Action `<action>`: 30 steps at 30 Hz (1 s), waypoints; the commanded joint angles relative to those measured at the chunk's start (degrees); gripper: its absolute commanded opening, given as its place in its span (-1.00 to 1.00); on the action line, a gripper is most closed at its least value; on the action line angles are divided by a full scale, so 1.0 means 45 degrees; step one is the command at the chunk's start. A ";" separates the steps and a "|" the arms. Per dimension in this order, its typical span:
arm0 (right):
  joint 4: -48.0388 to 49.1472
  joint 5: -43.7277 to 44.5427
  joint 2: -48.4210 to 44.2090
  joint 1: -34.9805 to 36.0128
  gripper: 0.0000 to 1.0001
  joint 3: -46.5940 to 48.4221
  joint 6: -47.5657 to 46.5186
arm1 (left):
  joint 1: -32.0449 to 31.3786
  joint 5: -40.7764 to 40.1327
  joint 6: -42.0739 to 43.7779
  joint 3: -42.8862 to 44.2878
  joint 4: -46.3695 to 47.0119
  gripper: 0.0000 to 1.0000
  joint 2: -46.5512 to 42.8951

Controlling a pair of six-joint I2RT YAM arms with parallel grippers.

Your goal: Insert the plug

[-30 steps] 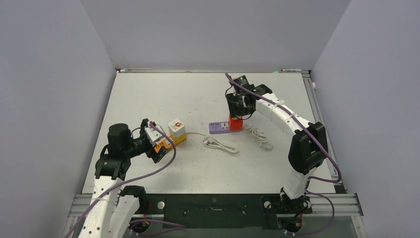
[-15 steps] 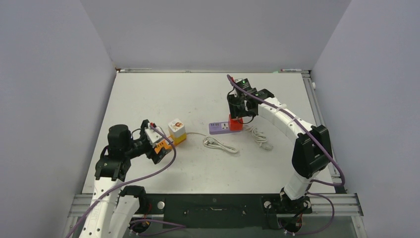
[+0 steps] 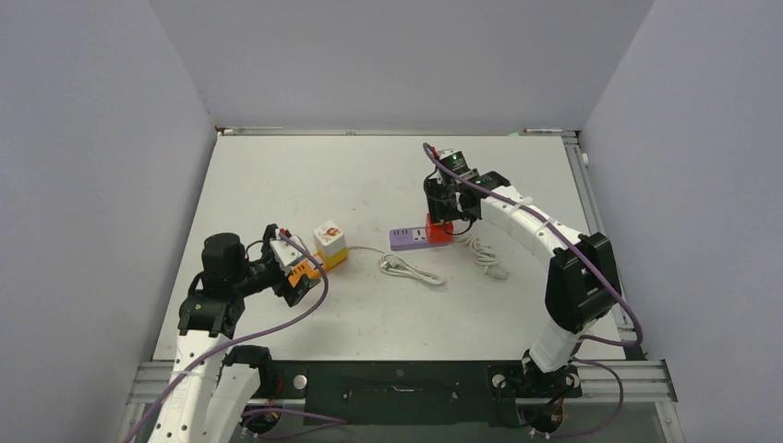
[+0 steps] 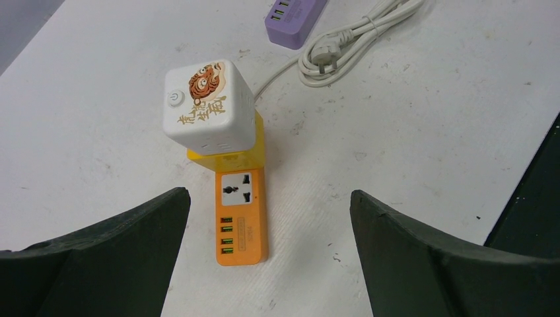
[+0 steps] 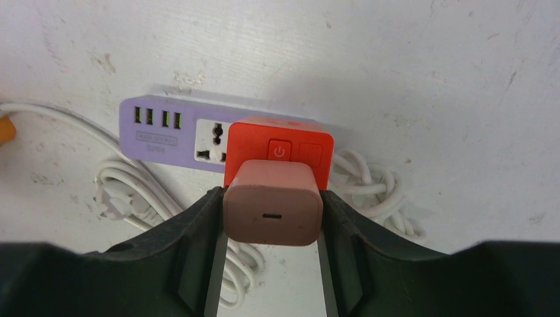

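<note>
The plug (image 5: 273, 211), a dusty-pink charger block, sits between the fingers of my right gripper (image 5: 273, 218), which is shut on its two sides. It hangs just over the near edge of a red block with a power button (image 5: 280, 148) on the right end of the purple power strip (image 5: 172, 135). Whether its pins touch anything is hidden. From above, my right gripper (image 3: 446, 205) stands over that strip (image 3: 408, 238). My left gripper (image 4: 269, 195) is open above the table, with the orange power strip (image 4: 242, 224) just ahead of its fingers.
A white cube socket (image 4: 208, 105) sits on the far end of the orange strip. A coiled white cable (image 3: 411, 269) lies between the two strips, and another coil (image 3: 485, 251) lies right of the purple one. Grey walls enclose the table (image 3: 305, 175).
My right wrist has shifted slightly over the purple strip, still holding the plug. The left arm has not moved.
</note>
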 commanded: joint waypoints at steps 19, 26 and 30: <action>-0.0837 0.0588 0.0719 0.0760 -0.51 -0.2360 0.0868 | -0.0047 -0.0271 -0.0261 0.0211 0.0918 0.85 0.0294; -0.0933 0.0500 0.0219 0.0750 0.41 -0.1088 0.0886 | -0.0047 -0.0599 -0.0905 0.0368 0.0962 0.95 0.0632; -0.1068 0.0596 -0.0157 0.0777 0.70 -0.0478 0.0955 | -0.0027 -0.0771 -0.1219 0.0583 0.0966 0.93 0.0752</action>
